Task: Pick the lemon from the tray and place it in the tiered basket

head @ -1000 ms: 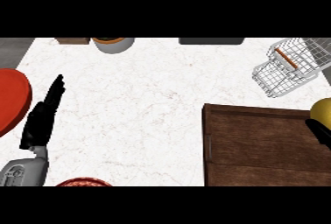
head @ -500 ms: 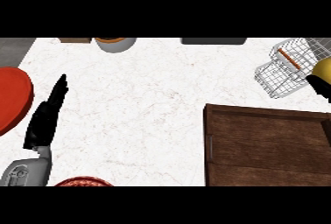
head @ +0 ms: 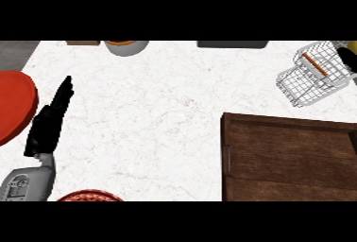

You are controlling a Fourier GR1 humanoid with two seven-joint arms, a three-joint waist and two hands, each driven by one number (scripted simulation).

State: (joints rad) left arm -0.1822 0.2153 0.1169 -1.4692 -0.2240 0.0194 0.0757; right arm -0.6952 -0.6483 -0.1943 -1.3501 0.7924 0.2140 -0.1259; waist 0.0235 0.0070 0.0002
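At right edge, right hand (head: 346,60) and lemon (head: 352,45) mostly cut off

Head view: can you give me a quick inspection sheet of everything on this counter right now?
Surface: white marbled counter.
Job's things: brown wooden tray at lower right, no lemon in it; white wire tiered basket at upper right, an orange item on its upper tier; a yellow sliver, perhaps the lemon, at the right edge beside the basket.
Clutter: red plate at left edge; red round thing at bottom; grey bowl and dark slab at top.
Hands: left hand open, resting at left; right hand barely showing at the right edge.
Cables: nothing seen.
Surroundings: grey floor past the counter's edge at upper left.
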